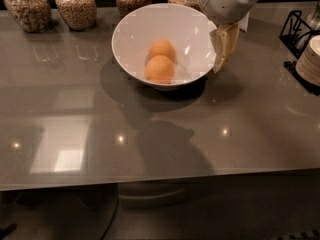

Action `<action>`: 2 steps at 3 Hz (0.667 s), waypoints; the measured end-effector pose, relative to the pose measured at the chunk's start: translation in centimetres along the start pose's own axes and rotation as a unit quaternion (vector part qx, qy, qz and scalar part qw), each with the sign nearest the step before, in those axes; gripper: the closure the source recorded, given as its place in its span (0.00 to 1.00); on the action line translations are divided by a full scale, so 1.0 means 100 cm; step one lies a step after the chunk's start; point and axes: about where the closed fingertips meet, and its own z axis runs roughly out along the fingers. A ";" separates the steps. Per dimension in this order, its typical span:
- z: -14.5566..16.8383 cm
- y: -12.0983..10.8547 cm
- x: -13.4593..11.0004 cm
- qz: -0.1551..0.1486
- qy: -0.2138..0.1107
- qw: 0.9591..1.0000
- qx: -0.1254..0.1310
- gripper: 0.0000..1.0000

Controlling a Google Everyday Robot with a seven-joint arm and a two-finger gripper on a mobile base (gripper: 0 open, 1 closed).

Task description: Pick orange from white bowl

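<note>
Pincer beside glossy white bowl, two round oranges touching inside

Dim scene, lit from above.
Glare spots and a broad shadow lay on the glossy table in front of the white bowl; the gripper hung lit just right of the bowl.

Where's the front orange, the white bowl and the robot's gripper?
front orange (pixel 160 70): camera view, its middle.
white bowl (pixel 131 34): camera view, left inner wall.
gripper (pixel 220 64): camera view, its tip, by the bowl's right rim.
</note>
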 end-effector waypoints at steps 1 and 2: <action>0.008 -0.001 0.000 -0.039 0.011 0.999 -0.017 0.00; 0.031 -0.009 0.002 -0.099 0.015 0.994 -0.047 0.00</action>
